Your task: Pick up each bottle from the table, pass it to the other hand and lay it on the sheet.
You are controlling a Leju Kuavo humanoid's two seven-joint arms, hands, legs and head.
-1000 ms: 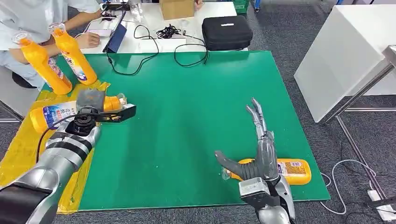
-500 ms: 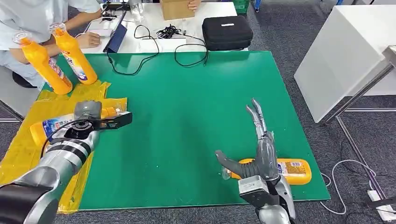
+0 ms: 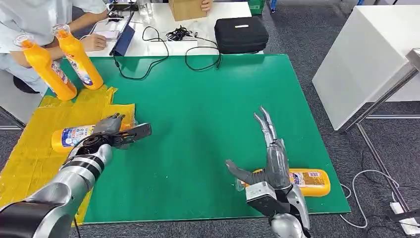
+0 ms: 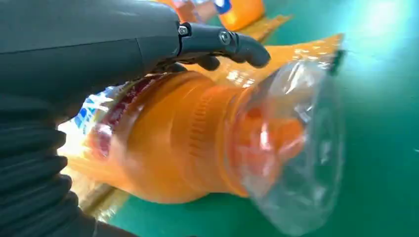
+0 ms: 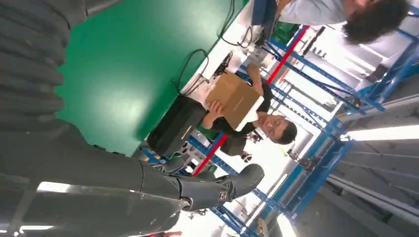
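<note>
An orange bottle (image 3: 73,137) lies on its side on the yellow sheet (image 3: 29,153) at the left, its clear cap (image 4: 291,148) pointing toward the green mat (image 3: 198,109). My left hand (image 3: 118,132) hovers over the bottle's neck with fingers spread and the thumb (image 4: 232,44) lifted off it. A second orange bottle (image 3: 309,181) lies on the mat near the front right corner. My right hand (image 3: 270,161) is open just above and left of it, fingers stretched forward. Two more orange bottles (image 3: 43,67) (image 3: 78,58) stand upright at the sheet's far end.
A person (image 3: 29,20) sits at the far left beside the upright bottles. Behind the mat, a white table holds a black case (image 3: 241,33), cables (image 3: 181,34) and a cardboard box (image 3: 187,9). Another white table (image 3: 366,54) stands to the right.
My left hand carried the bottle down onto the yellow sheet, then spread its fingers off it. The right hand shifted slightly left, still open.
</note>
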